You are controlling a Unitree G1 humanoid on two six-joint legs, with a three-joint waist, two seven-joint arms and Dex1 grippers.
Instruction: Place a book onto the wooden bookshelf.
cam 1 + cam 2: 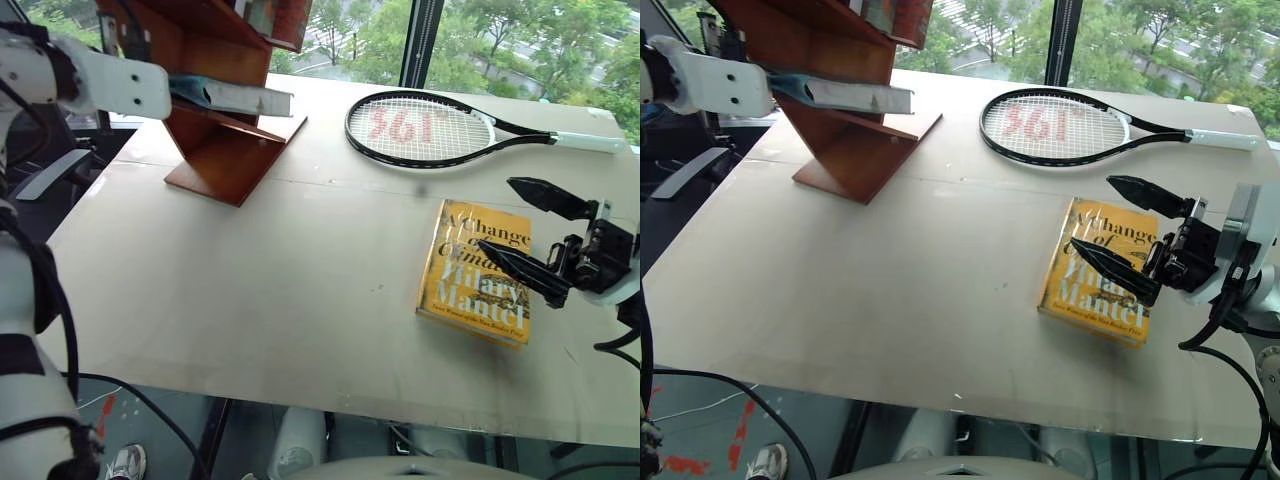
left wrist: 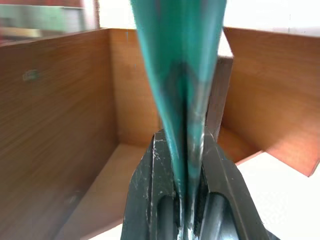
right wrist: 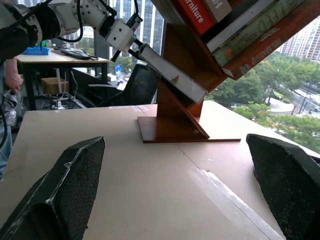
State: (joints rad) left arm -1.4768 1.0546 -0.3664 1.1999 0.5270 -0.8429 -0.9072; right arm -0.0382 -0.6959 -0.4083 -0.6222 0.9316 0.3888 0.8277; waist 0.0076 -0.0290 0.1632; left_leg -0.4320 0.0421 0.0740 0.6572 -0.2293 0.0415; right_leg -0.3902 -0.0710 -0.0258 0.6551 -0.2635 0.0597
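Left gripper pinches the book; right gripper spread above "Mantel" book.

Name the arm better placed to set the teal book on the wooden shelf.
Left. The left gripper is shut on the book, already at the wooden bookshelf. The right gripper hangs open above the yellow book.

Big windows w/ green trees outside, daylight. Dark mullion. Beige table. Office desk & black chair behind; towers beyond.
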